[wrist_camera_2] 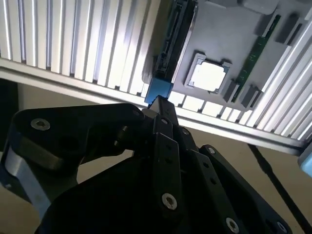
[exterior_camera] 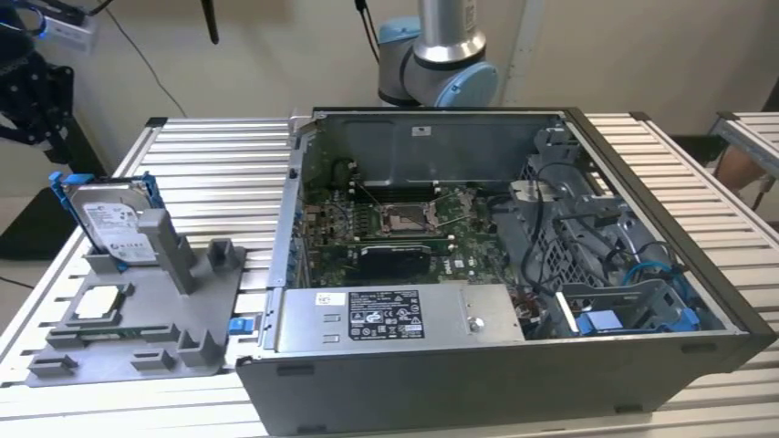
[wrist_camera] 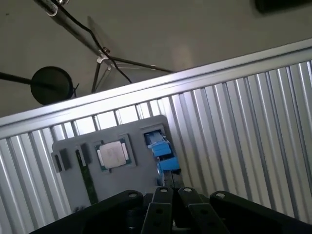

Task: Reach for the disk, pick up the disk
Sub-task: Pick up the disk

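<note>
Exterior view, disk [exterior_camera: 112,219]: stands on edge in its blue frame [exterior_camera: 61,187], label outward, slotted in a grey holder [exterior_camera: 182,301] on the slatted desk [exterior_camera: 207,164], at 9 o'clock from the open computer case [exterior_camera: 462,383].
Exterior view, chip [exterior_camera: 98,304]: lies flat on the holder at 6 o'clock from the disk, apart from it.
Exterior view, arm [exterior_camera: 439,55]: stands behind the case at 12 o'clock.
Second wrist view, end effector [wrist_camera_2: 160,108]: the black fingers [wrist_camera_2: 165,141] are drawn together at the tips with nothing between them. The tips line up with the blue end of the frame [wrist_camera_2: 158,91]; contact cannot be told.
Second wrist view, disk [wrist_camera_2: 170,48]: edge-on in the holder [wrist_camera_2: 229,29], just beside the chip [wrist_camera_2: 208,76].
First wrist view, end effector [wrist_camera: 174,187]: closed and empty, hanging over the disk.
First wrist view, disk [wrist_camera: 158,146]: edge-on with the blue frame showing, in the holder [wrist_camera: 136,173] beside the chip [wrist_camera: 113,155], desk [wrist_camera: 243,122] slats around.
</note>
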Available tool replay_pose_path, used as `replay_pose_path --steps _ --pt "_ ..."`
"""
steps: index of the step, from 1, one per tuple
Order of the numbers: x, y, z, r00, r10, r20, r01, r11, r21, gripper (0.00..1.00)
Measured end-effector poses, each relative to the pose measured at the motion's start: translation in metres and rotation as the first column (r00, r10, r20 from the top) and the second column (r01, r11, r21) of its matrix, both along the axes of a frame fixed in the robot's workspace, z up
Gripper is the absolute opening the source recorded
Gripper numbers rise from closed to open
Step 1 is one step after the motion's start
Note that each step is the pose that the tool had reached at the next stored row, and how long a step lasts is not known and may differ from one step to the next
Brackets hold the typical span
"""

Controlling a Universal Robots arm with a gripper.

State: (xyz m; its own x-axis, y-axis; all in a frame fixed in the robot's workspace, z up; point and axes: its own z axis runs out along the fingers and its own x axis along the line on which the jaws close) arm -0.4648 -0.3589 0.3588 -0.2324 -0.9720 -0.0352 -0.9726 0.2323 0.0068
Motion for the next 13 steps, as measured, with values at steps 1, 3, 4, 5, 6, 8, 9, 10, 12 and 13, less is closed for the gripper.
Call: replay_pose_path --steps 1,3,4,5,6,8,9,10,12,13 --pt "0.0000 0.0000 0.0000 0.9999 0.017 0.0006 -0.017 0.9999 0.0000 0.00" --pt "0.0000 0.0000 0.0000 0.9986 0.053 0.0015 -0.053 0.9986 0.0000 0.00" --pt "0.0000 0.0000 0.0000 0.9974 0.072 0.0019 -0.072 0.9974 -0.0001 0.00" --pt "-0.0001 0.0000 0.0001 0.9959 0.090 0.0023 -0.090 0.9959 -0.0001 0.00" --pt "0.0000 0.0000 -0.0001 0.9941 0.108 0.0029 -0.108 0.9942 0.0000 0.00" --pt "-0.0001 0.0000 -0.0001 0.9895 0.144 0.0034 -0.144 0.9895 -0.0001 0.00" --pt "0.0000 0.0000 -0.0001 0.9867 0.163 0.0036 -0.163 0.9867 -0.0002 0.00" --pt "0.0000 0.0000 0.0000 0.9836 0.180 0.0035 -0.180 0.9836 -0.0002 0.00" --pt "0.0000 0.0000 0.0000 0.9771 0.213 0.0036 -0.213 0.9771 -0.0003 0.00" --pt "0.0000 0.0000 0.0000 0.9765 0.215 0.0039 -0.215 0.9765 -0.0003 0.00"
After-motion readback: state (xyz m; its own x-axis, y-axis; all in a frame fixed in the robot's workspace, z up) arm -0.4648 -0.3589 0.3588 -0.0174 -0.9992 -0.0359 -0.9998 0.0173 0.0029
